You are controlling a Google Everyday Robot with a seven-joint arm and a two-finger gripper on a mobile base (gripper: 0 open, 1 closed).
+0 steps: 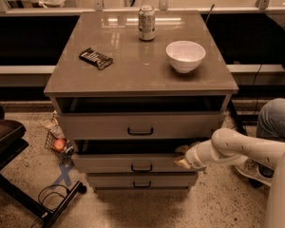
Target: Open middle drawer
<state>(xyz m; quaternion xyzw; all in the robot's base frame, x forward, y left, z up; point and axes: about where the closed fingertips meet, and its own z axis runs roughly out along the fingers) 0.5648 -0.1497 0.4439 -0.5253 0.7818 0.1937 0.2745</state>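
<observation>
The middle drawer (133, 164) is the grey-beige front with a small dark bar handle, between a taller drawer front (140, 126) above and a narrower one (142, 180) below. It stands slightly out, with a dark gap above its top edge. My gripper (183, 156) is at the right end of the middle drawer front, against its top edge. The white arm (237, 148) reaches in from the right.
On the cabinet top (133, 65) stand a white bowl (185, 55), a soda can (146, 23) and a dark snack bar (95, 58). A person's knee (275, 120) is at the right. A chair base (23, 194), cables and a wire basket with fruit (59, 144) are on the floor at the left.
</observation>
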